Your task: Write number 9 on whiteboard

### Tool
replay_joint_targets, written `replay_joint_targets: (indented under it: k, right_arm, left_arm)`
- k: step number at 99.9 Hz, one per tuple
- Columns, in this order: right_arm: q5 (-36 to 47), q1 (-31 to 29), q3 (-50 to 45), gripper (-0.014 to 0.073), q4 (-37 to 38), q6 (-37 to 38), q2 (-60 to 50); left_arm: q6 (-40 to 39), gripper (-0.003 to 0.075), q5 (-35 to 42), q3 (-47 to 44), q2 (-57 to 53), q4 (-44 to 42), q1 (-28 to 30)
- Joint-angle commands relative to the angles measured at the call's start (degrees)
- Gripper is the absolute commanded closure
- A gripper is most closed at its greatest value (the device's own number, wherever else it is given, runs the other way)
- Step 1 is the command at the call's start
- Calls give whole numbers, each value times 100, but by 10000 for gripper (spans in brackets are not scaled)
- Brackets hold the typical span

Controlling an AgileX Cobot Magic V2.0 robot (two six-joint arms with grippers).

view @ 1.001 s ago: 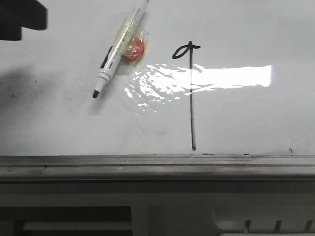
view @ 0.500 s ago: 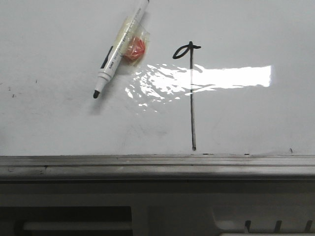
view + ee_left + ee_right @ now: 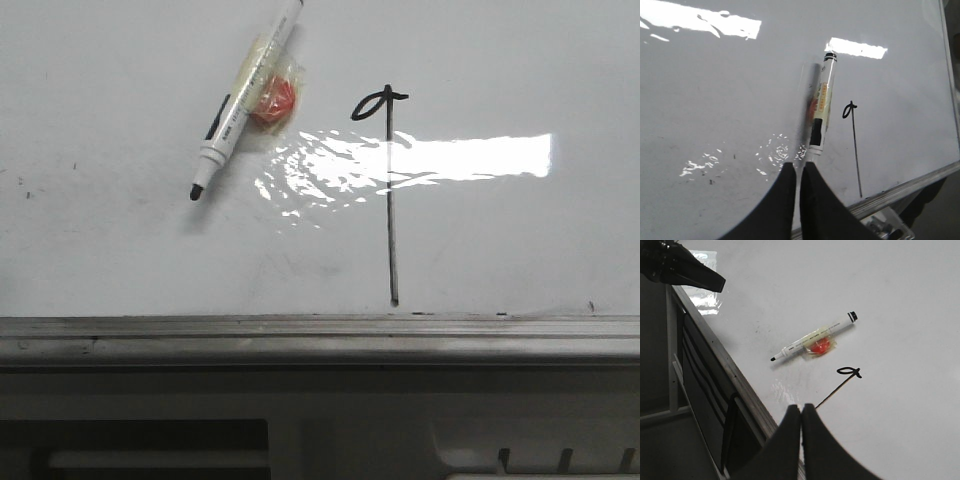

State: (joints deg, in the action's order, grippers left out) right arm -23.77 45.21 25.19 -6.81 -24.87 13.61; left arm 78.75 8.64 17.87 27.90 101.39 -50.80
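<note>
Front view, nearest first: the grey rail, then the whiteboard with the number 9 drawn on it, its stroke ending just above the rail. Farther off, the uncapped marker lies loose, a red lump taped to it. Left pincer and right pincer are both closed and empty. I judge the writing done, nothing left.

On the whiteboard only a marker lies, far left. The number 9 is flat ink. Bare board lies right of it.
</note>
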Motion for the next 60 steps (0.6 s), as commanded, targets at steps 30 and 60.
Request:
replay_joint_targets:
  k: [30,60]
  right_arm:
    - [453,-35,146,638,28,7,57]
    - [453,-35,146,638,28,7,57]
  left_arm:
    - [-1321,738,-433,-495,-259,-4303,1366]
    - [-5853,738,-473,-1284,-1630,-8682,3012]
